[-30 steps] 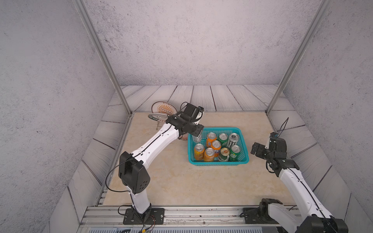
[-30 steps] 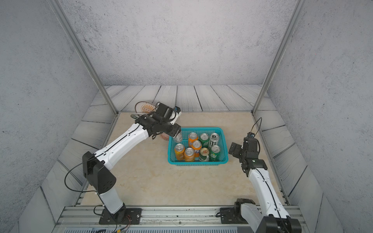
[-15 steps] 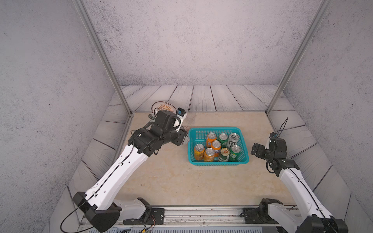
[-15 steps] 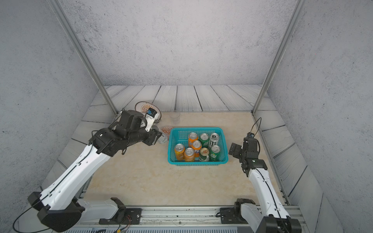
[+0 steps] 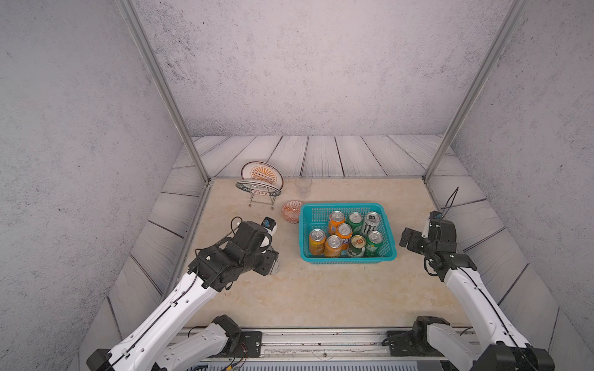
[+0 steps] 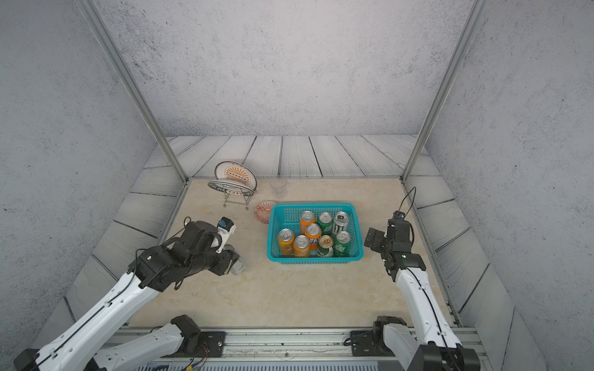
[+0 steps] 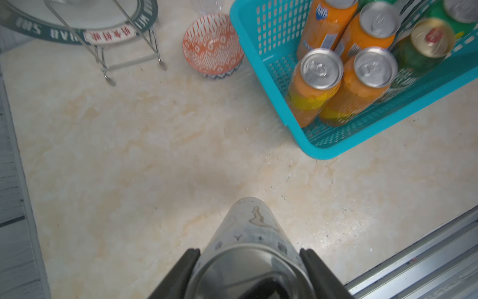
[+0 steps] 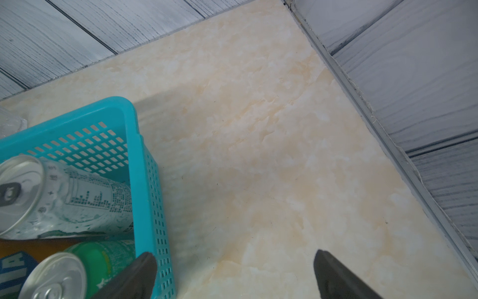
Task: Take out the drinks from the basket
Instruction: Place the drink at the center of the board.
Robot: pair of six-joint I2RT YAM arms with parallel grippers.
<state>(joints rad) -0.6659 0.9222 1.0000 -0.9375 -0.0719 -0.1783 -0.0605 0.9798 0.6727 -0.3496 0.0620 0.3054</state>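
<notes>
1. The basket [image 5: 342, 204], a rectangular turquoise plastic tray with mesh-holed walls and floor, sat on the beige, marble-patterned tabletop [image 5: 321, 289].
2. Packed inside it were eight cylindrical aluminium drinks: four orange cans [image 5: 316, 239], three green cans [image 5: 374, 241] and one taller marked can [image 5: 371, 223], silver-white with black lettering.
3. The left gripper [image 7: 249, 256] pinched the gripped can [image 7: 254, 225], pale, smooth and silver-topped, between its dark jaws. It was outside the basket, well apart from the short wall on the left arm's side; its base was clear of the tabletop.
4. The right gripper [image 8: 234, 270] hung just beside the basket's opposite short wall, black fingers spread wide over bare tabletop.
5. A round orange-patterned bowl [image 5: 292, 210] sat just beside the basket's far corner, and a clear ribbed cup [image 5: 303, 186] stood beyond it.
</notes>
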